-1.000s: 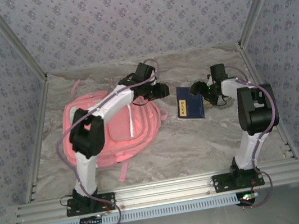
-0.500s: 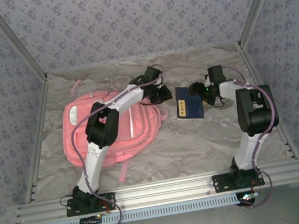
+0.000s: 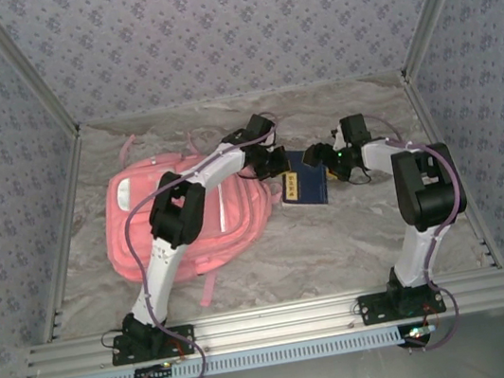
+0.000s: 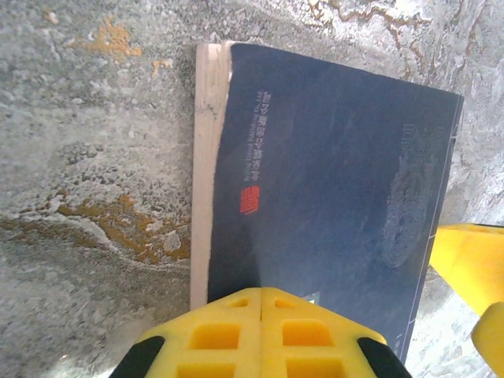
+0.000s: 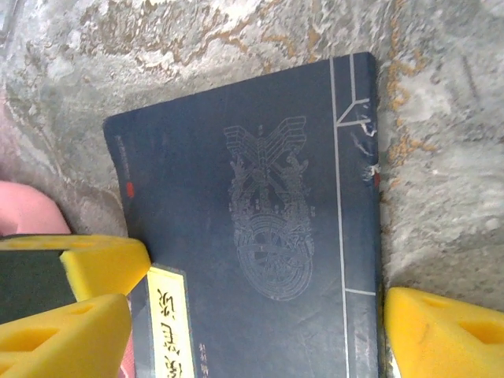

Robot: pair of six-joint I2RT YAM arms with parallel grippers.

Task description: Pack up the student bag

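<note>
Student bag (image 3: 185, 221) lies flat at left on the tabletop (image 3: 337, 243). Left hand (image 3: 278, 165), pinched closed, meets the dark book (image 3: 305, 187) just beside it; right hand (image 3: 331, 159) spans the book, wide. Step: fetching the book. Next, probably, a firm hold before lifting bagward.

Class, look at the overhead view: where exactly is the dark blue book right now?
The book lies flat on the marble table, centre-right in the overhead view, just right of the pink bag, between the left end effector and the right end effector.
</note>
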